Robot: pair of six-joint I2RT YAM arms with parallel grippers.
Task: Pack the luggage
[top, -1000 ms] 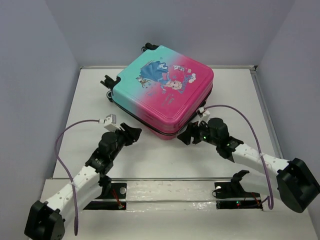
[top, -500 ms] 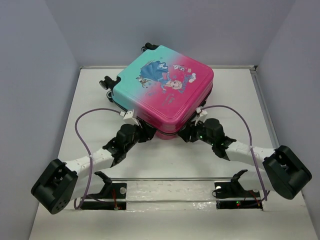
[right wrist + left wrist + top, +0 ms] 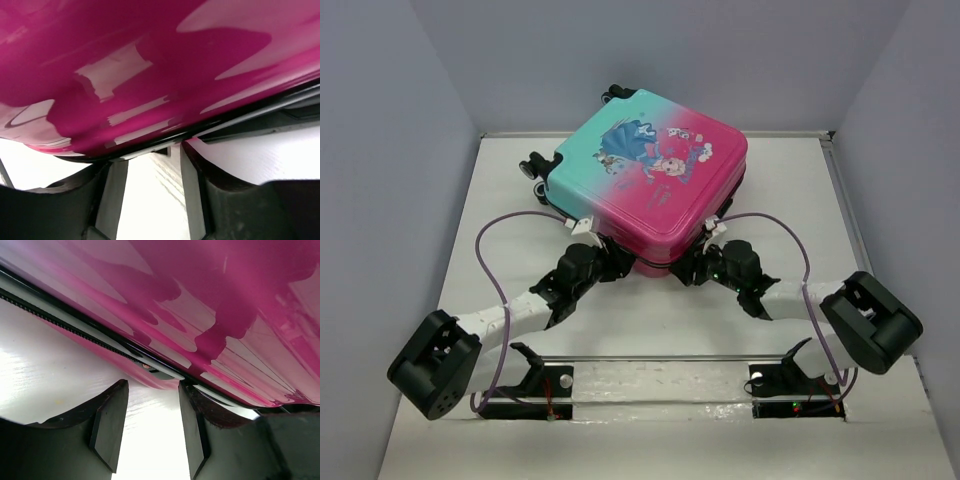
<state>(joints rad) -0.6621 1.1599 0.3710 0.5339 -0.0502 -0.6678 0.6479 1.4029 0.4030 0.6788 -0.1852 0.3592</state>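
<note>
The luggage lies flat at the back middle of the white table, teal at the left, pink at the right, with the princess print facing up. My left gripper is open at its near pink edge, fingertips at the black zipper seam. My right gripper is open at the same edge, just right of the near corner. In the left wrist view the pink shell hangs over my open gripper. In the right wrist view the shell sits just above my open gripper. Neither holds anything.
Black wheels stick out at the suitcase's left and back sides. Grey walls close the table on three sides. A clear strip and the arm bases run along the near edge. Purple cables loop from both wrists.
My left arm swung in from the left to the suitcase's near edge. My right gripper moved closer to the near corner. The suitcase's near edge has not risen.
</note>
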